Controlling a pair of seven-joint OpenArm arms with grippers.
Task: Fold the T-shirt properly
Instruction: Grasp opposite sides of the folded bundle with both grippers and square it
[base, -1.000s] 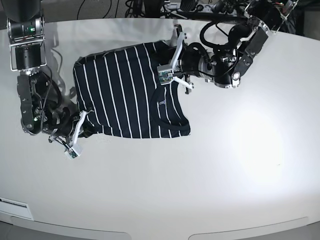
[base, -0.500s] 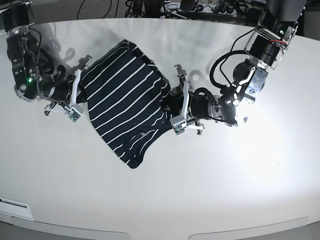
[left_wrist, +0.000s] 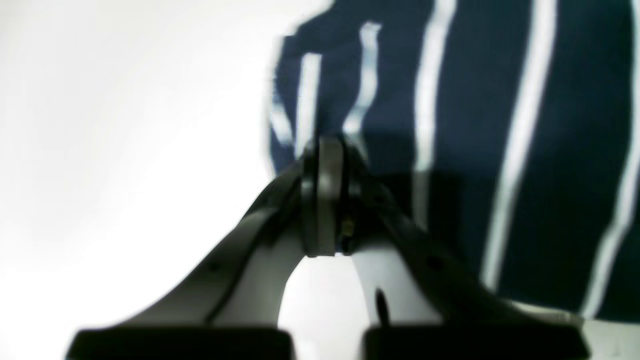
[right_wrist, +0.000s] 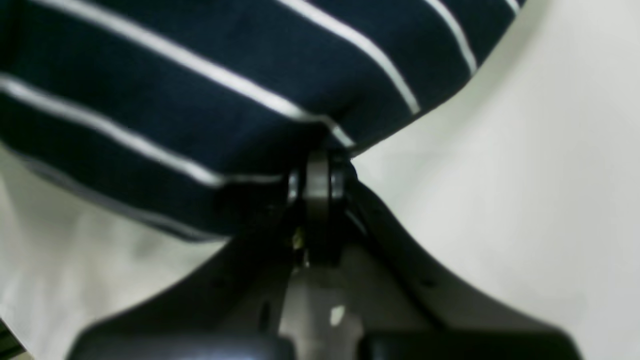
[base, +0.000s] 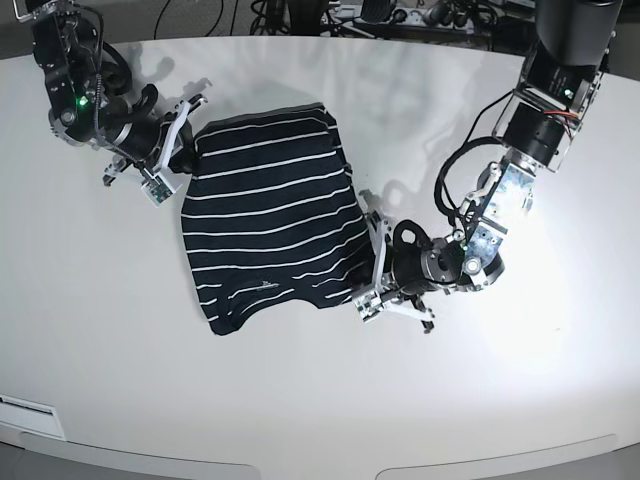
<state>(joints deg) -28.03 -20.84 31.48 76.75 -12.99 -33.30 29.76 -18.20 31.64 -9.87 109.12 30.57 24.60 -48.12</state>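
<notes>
The T-shirt (base: 265, 230) is dark navy with thin white stripes. It lies as a folded, roughly rectangular bundle on the white table (base: 300, 400), its stripes running left to right. My right gripper (base: 183, 148) is shut on the shirt's far-left corner; the right wrist view shows its closed tips (right_wrist: 320, 167) pinching the striped cloth (right_wrist: 200, 80). My left gripper (base: 366, 263) is shut on the shirt's near-right edge; the left wrist view shows its closed tips (left_wrist: 324, 150) at the cloth's corner (left_wrist: 475, 100).
Cables and equipment (base: 380, 15) crowd the table's far edge. A bright light patch (base: 530, 290) falls on the table to the right of the left arm. The table's front edge (base: 300, 462) curves across the bottom.
Both grippers have swung the shirt around. The right gripper rose to the far left and the left gripper came down to the near middle. The stripes now run crosswise.
</notes>
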